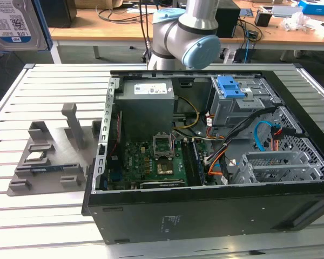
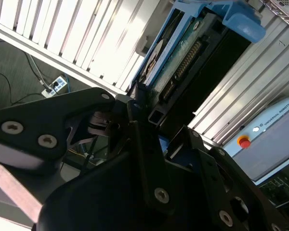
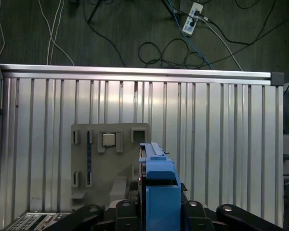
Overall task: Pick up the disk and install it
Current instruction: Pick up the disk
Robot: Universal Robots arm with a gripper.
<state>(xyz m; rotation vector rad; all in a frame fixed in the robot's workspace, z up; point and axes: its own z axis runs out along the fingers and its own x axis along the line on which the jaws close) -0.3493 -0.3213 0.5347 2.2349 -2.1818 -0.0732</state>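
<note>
The gripper [image 3: 160, 210] was closed on the disk [image 3: 159, 180]. Its 2 fingers pressed in from either side, so the drive stood edge-on in the first wrist view with its blue carrier frame uppermost. In the second wrist view the disk [image 2: 183, 60] showed its green circuit board and connector row, and the jaws pinched it near 1 end. In the exterior view the disk [image 1: 13, 24] sat high at the exterior view's left with its label facing the camera. It was well above the grey fixture tray [image 1: 43, 162] and well apart from the open computer case [image 1: 205, 216]. In the first wrist view the tray [image 3: 111, 159] lay below the held drive on the slatted table [image 3: 221, 144].

The disk looked rigid and probably dense for its size, so it should not flex in a grip. Its smooth metal faces could slip under a light squeeze. The exposed board and connector seemed the fragile parts, and a knock would likely harm it. The plastic frame probably gives a little. The safest hold appeared to be across the 2 broad faces, away from the connector. With the grip near 1 end, the free end could sag or swing.
</note>
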